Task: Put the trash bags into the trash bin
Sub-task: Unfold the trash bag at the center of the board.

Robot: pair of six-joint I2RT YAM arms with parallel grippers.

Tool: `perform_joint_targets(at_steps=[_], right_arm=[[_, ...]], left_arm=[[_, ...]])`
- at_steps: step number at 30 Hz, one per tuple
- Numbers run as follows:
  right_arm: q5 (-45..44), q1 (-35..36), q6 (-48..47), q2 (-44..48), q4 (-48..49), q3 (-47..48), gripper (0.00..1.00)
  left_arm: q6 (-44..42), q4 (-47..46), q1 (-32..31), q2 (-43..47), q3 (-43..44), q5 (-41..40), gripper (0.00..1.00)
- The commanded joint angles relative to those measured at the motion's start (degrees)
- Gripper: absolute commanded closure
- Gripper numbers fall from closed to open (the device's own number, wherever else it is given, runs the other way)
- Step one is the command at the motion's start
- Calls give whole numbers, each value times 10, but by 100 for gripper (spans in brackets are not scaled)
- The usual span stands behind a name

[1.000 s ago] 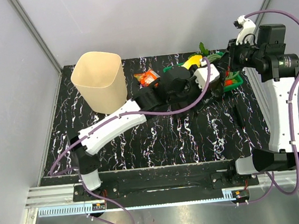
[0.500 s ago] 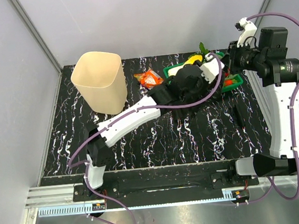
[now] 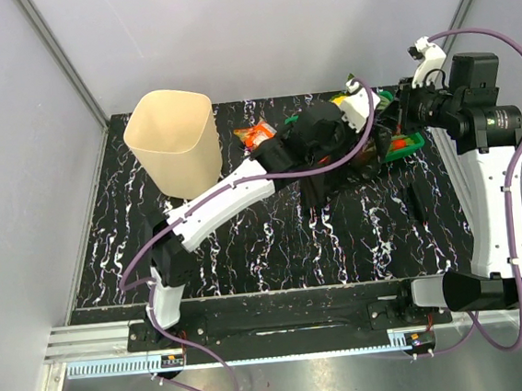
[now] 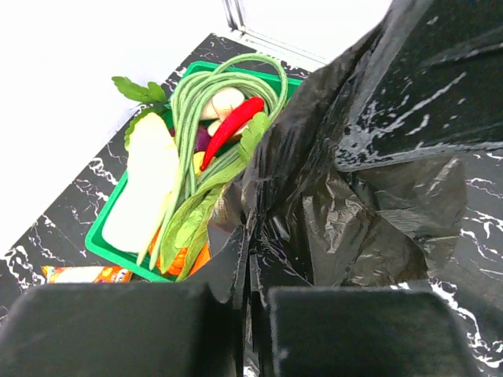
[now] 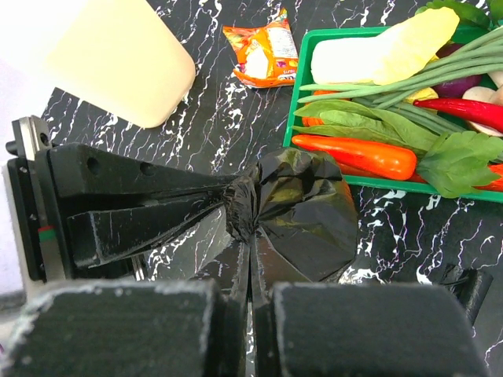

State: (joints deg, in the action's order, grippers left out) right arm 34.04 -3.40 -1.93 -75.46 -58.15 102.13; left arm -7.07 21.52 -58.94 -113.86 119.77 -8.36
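Observation:
A glossy black trash bag hangs bunched between both grippers, just in front of the green tray. My right gripper is shut on its near fold. My left gripper is shut on the same trash bag, and its fingers reach in from the left in the right wrist view, pinching the gathered neck. From above, the left gripper and right gripper meet at the far right, with the trash bag drooping below them. The cream trash bin stands upright at the far left, apart from both arms.
A green tray of vegetables sits at the far right, directly under the grippers. An orange snack wrapper lies between the tray and the bin. A small dark object lies on the marbled table near the right arm.
The left gripper has moved farther right and up to the bag and closed on it. The right gripper stayed shut on the bag and shifted only slightly.

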Motion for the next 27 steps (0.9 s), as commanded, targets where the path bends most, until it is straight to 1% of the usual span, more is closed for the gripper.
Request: perform_joint_targets(at_steps=[1, 2, 4, 5, 6, 8, 9, 13, 15, 17, 20, 24, 27], right_arm=[[2, 1, -6, 15, 21, 4, 100], [-2, 1, -8, 15, 21, 5, 98], [-9, 1, -18, 15, 18, 5, 86], [-10, 1, -20, 17, 16, 4, 79], [-9, 1, -24, 17, 15, -1, 69], [-2, 1, -29, 22, 14, -10, 57], [7, 1, -34, 25, 12, -16, 48], [35, 1, -61, 41, -1, -38, 30], [41, 1, -76, 54, 0, -60, 23], [50, 1, -91, 65, 3, -93, 18], [57, 1, -104, 75, 17, -140, 15], [71, 1, -107, 80, 60, -201, 14], [83, 1, -109, 73, 87, -220, 14]], left_arm=[[1, -1, 11, 22, 25, 42, 100], [4, 3, 16, 25, 23, 48, 100], [15, 9, 29, 32, 25, 52, 100], [21, 13, 35, 34, 27, 52, 100], [27, 18, 41, 36, 30, 53, 100], [37, 25, 51, 43, 32, 53, 100], [37, 26, 54, 46, 33, 53, 100], [38, 35, 58, 55, 35, 46, 100], [43, 41, 58, 59, 38, 47, 100], [49, 48, 59, 61, 46, 48, 100], [57, 57, 62, 65, 56, 55, 100], [68, 65, 62, 70, 62, 66, 100], [69, 71, 62, 78, 58, 70, 100]])
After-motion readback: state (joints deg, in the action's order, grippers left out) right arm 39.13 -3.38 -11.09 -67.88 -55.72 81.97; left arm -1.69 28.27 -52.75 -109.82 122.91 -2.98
